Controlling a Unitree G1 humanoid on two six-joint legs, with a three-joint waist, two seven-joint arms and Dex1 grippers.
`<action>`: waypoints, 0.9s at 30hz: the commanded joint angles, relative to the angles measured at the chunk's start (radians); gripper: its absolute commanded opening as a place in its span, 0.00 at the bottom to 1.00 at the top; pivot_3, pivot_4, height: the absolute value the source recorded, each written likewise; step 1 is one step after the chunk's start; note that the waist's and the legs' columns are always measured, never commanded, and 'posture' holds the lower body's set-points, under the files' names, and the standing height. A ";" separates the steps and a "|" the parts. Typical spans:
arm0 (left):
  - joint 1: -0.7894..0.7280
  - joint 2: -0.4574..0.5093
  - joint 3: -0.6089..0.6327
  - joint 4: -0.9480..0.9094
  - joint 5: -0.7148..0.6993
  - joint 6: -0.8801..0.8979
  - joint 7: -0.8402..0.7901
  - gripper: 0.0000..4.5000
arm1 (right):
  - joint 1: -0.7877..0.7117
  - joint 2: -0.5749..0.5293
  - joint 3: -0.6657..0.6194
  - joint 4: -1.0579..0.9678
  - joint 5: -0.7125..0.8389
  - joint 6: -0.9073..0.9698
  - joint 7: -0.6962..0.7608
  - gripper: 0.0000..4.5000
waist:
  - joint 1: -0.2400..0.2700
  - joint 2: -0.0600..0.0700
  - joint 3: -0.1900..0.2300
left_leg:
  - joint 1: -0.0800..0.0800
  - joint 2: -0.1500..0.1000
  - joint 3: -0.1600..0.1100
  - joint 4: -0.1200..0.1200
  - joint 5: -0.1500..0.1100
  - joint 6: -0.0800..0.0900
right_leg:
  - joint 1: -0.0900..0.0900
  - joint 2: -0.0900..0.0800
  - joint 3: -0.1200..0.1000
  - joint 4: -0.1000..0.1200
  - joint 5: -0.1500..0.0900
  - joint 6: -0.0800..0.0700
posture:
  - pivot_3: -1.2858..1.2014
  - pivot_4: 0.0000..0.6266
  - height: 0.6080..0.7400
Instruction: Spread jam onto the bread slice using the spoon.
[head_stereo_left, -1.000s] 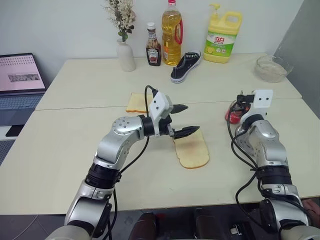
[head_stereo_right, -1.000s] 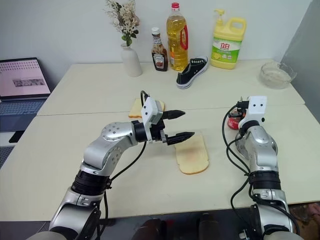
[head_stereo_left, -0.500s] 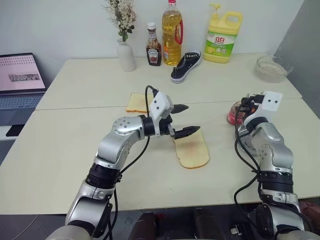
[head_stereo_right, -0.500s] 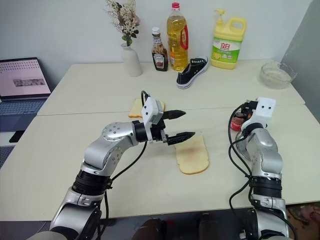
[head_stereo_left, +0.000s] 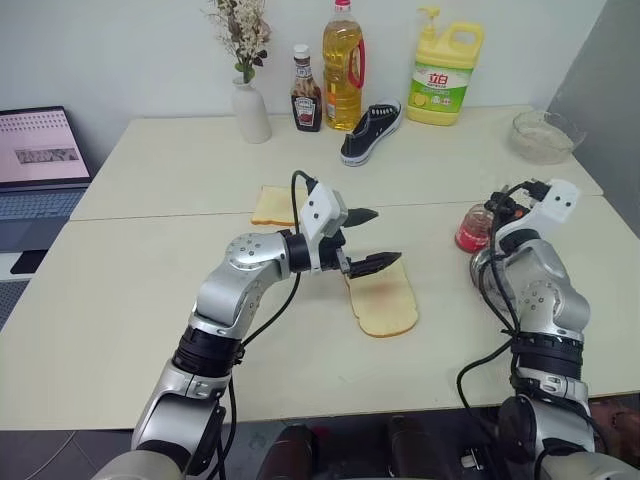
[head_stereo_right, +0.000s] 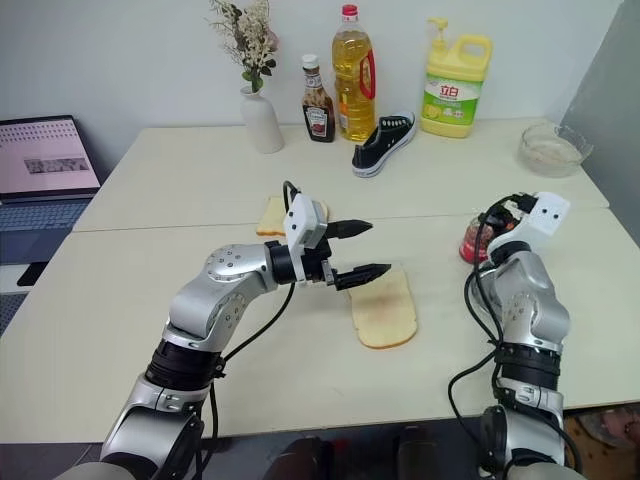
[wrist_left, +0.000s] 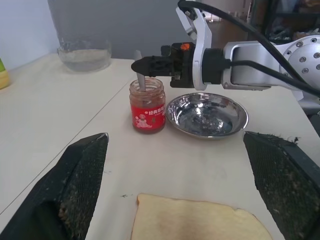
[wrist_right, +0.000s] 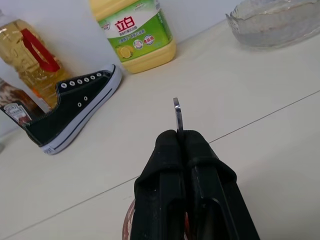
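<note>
The thin silver metal spoon (wrist_left: 140, 81) is clenched by the right end effector (wrist_left: 150, 65) inside the small red-filled glass jam jar (wrist_left: 147, 105) to load jam, while the left end effector (head_stereo_left: 366, 240) is held released over the pale oblong bread slice (head_stereo_left: 384, 302).

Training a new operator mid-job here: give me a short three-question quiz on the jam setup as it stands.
1. True or false: the right claw is shut on the spoon, which dips into the jam jar.
2. What sits beside the jar? A) steel dish B) shoe C) vase
3. Fill in: the left claw hangs open just over the ____.

Key: 1 true; 2 A; 3 bread slice.
</note>
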 joint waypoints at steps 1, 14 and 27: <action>-0.017 -0.005 0.008 -0.010 -0.008 -0.027 -0.008 1.00 | -0.030 0.001 -0.024 -0.059 0.051 0.012 -0.015 0.01 | 0.000 0.000 0.000 | 0.000 0.000 0.000 0.000 0.000 0.000 | 0.000 0.000 0.000 0.000 0.000 0.000 | 0.52 0.24 1.00; -0.036 -0.015 0.002 0.023 -0.001 -0.049 -0.026 1.00 | -0.017 0.025 -0.116 -0.240 0.238 0.110 -0.144 0.01 | 0.000 0.000 0.000 | -0.001 0.000 0.000 0.000 0.000 0.000 | -0.001 0.000 0.000 0.000 0.000 0.000 | 0.52 0.24 1.00; -0.058 -0.023 -0.003 0.056 0.001 -0.065 -0.046 1.00 | -0.007 0.017 -0.168 -0.294 0.305 0.077 -0.222 0.01 | 0.000 0.000 0.000 | -0.001 0.000 0.000 0.000 0.000 0.000 | -0.001 0.000 0.000 0.001 0.000 0.000 | 0.52 0.24 1.00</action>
